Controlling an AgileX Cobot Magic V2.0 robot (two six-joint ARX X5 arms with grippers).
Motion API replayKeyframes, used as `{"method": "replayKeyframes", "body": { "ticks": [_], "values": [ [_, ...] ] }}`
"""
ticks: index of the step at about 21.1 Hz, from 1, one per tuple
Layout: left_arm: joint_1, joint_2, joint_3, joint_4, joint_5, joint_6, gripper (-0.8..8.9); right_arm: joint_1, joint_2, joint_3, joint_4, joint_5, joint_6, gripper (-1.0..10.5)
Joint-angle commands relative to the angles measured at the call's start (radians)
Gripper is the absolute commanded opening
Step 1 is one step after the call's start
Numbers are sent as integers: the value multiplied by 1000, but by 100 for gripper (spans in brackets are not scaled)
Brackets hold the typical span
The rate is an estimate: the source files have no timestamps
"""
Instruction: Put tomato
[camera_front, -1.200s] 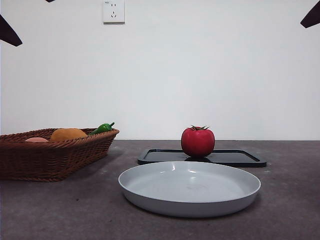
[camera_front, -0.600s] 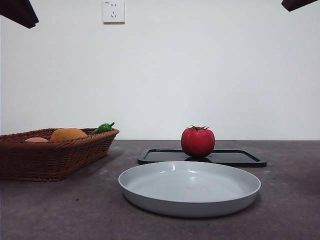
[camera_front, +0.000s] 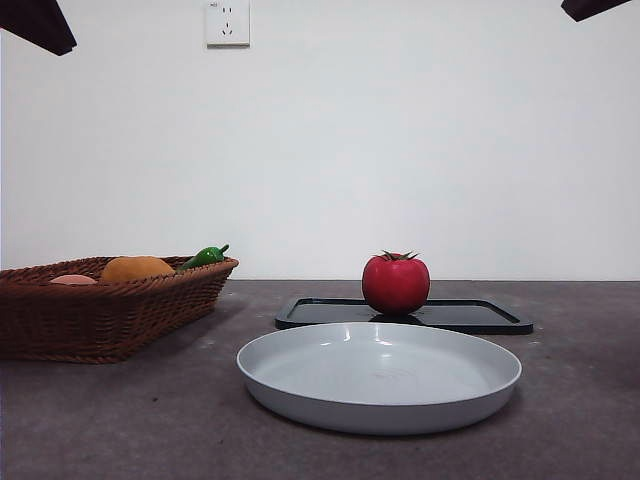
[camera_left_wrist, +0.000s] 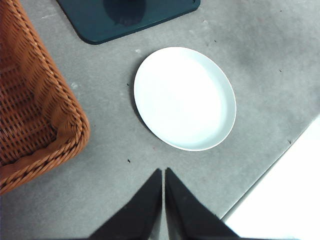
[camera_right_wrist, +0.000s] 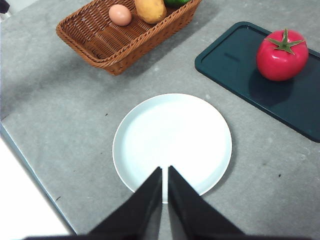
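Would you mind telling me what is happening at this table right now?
Nothing is being handled yet. The tomato sits on the dark tray behind the empty white plate. Both arms wait high above the table: the left claw and the right claw are shut and hold nothing. A wicker basket of produce stands off to one side.

Glossy tomato (camera_front: 395, 284); woven wicker basket (camera_front: 110, 312); smooth white plate (camera_front: 379, 376); matt dark tray (camera_front: 470, 315); mottled grey desk (camera_front: 580, 400).
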Motion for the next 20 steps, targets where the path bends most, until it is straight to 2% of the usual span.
{"method": "replayKeyframes", "body": {
  "ticks": [1,4,6,8,11,14,20],
  "values": [
    [-4,6,19,6,3,5,7,6,5,6,10,0,10,6],
    [-4,-8,19,19,-12,6,7,6,5,6,10,0,10,6],
    [14,-57,17,72,-34,86,7,6,5,6,10,0,10,6],
    [70,-134,-4,227,-34,141,7,6,5,6,10,0,10,6],
    [201,-286,-153,576,-37,133,7,6,5,6,10,0,10,6],
    [305,-452,-381,837,-156,133,7,6,5,6,10,0,10,6],
    [355,-651,-642,940,-319,132,7,6,5,6,10,0,10,6]
  ]
}}
